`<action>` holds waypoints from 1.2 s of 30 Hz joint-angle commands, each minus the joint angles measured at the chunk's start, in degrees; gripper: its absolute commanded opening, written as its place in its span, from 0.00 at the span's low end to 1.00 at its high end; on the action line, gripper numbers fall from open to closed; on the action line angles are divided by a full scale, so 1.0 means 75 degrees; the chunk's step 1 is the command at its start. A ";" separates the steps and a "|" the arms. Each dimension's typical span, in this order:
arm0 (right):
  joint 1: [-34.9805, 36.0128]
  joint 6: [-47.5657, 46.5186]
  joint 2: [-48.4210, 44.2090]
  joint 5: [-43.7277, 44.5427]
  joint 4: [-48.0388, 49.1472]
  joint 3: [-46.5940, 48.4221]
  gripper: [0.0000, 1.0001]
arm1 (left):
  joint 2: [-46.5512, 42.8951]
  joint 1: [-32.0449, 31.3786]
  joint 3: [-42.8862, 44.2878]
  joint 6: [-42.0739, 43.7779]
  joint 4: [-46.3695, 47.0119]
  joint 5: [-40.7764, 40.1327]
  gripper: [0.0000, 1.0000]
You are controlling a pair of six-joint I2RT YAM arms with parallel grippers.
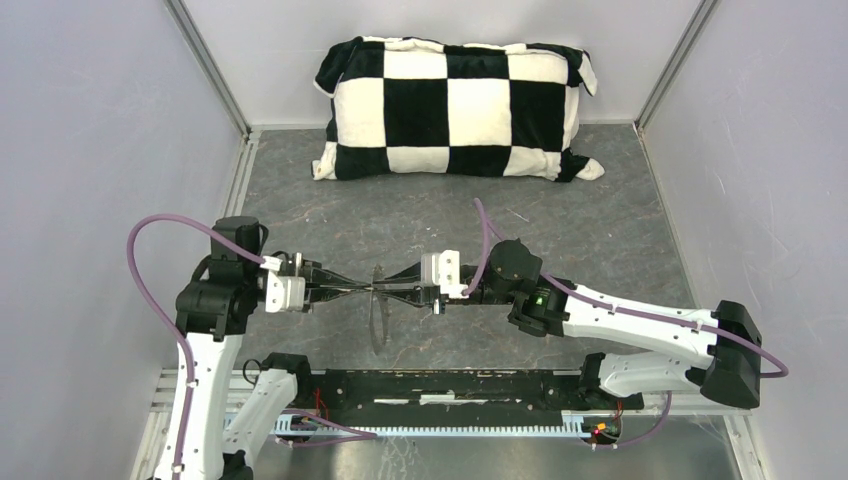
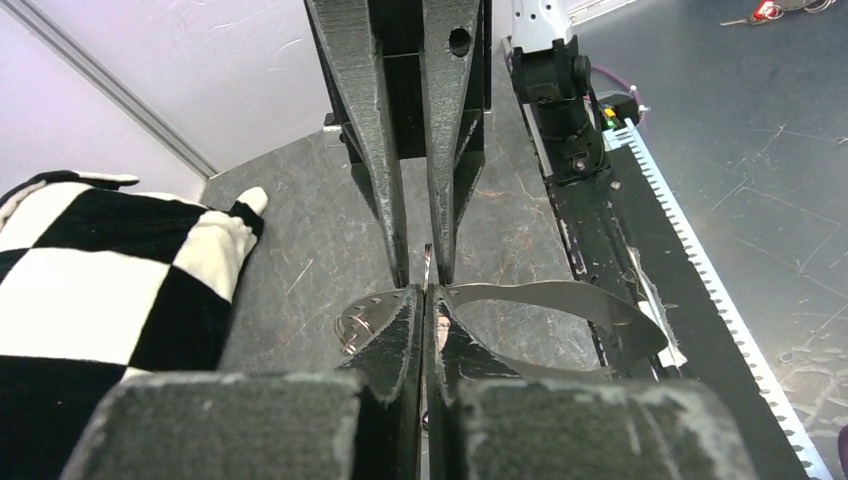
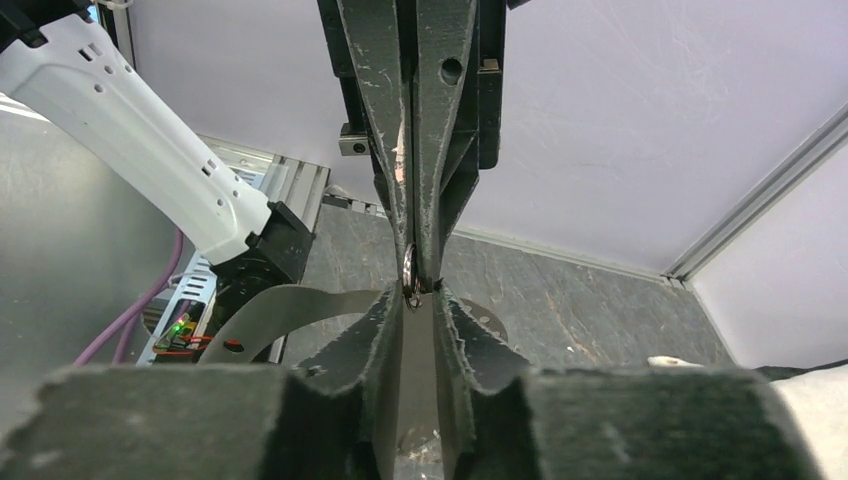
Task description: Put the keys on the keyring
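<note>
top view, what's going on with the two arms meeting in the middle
The two arms meet tip to tip above the table, with the keyring held edge-on between them. The left gripper is shut on the keyring. The right gripper has its jaws slightly apart around the ring's wire, not clearly clamped. A red key lies on the table off to the side, not on the ring yet.
</note>
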 commanded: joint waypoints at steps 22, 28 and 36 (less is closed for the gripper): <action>0.0061 0.0429 0.0797 0.1193 -0.5123 0.3125 0.00 | -0.0009 -0.0029 -0.0062 -0.0479 0.0205 -0.1333 0.38; 0.0061 0.0211 0.0917 0.1374 -0.5986 0.3618 0.00 | 0.0099 -0.0028 0.0050 -0.0466 0.0187 -0.1854 0.44; 0.0059 0.0196 0.1234 0.1621 -0.6694 0.4176 0.00 | 0.0478 -0.0033 0.0387 -0.1033 0.0167 -0.1947 0.76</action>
